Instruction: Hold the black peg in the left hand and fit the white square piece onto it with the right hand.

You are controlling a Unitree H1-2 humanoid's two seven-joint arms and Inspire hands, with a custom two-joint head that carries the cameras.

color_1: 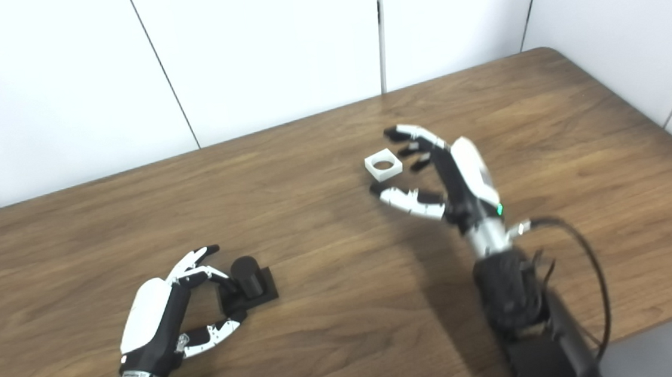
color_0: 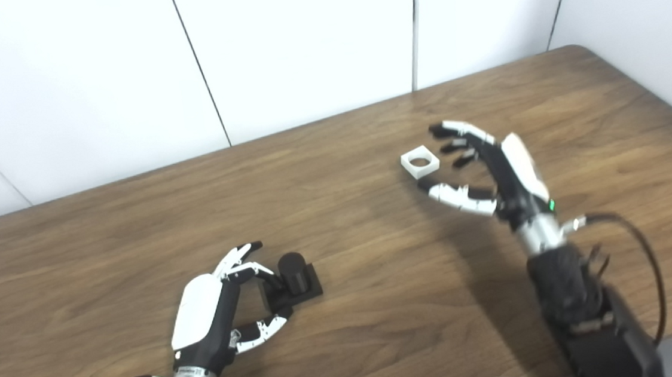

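Observation:
The black peg (color_0: 294, 276), a short cylinder on a square black base, stands on the wooden table (color_0: 347, 259) at the lower left. My left hand (color_0: 219, 308) is part shut on its base, fingers and thumb gripping it on either side. The white square piece (color_0: 419, 161) with a round hole lies flat further back, right of centre. My right hand (color_0: 478, 168) hovers open just right of it, fingers curved above and beside it, thumb in front, nothing held.
The table's far edge meets a white panelled wall (color_0: 301, 47). Its right edge (color_0: 652, 91) runs diagonally at the right of the view. A black cable (color_0: 640, 248) loops off the right forearm.

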